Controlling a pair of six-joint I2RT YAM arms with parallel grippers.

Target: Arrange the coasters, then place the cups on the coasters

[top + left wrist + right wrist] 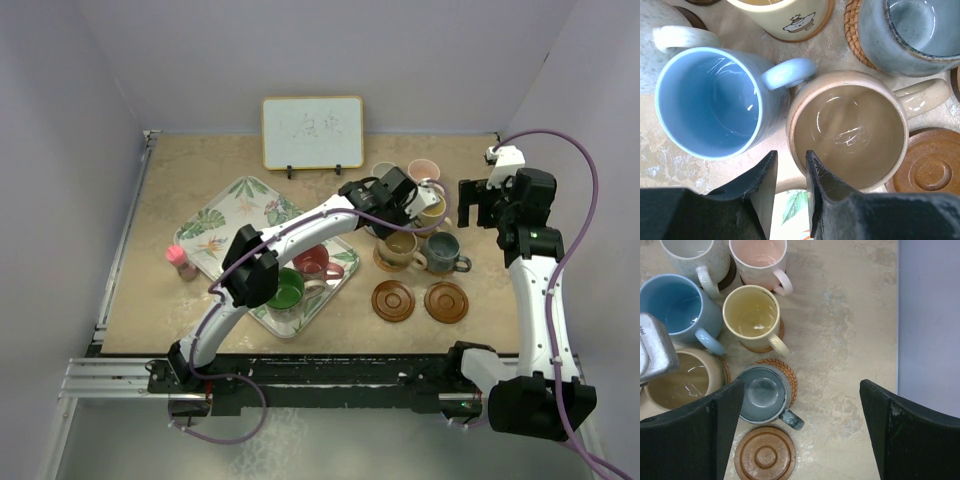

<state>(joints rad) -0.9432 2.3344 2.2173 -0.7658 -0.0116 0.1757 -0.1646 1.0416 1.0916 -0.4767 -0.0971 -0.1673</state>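
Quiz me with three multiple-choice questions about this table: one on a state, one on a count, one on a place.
1. The right pincer is: A shut tight; B clamped on a cup; C wide open and empty.
2. How many coasters lie bare? A none; B two; C five.
3. The green cup stands: A on a coaster; B on the leaf-patterned tray; C in the right pincer.

Answers:
1 C: its fingers stand far apart with nothing between them.
2 B: two discs carry no cup.
3 B: it sits on the tray beside the red cup.
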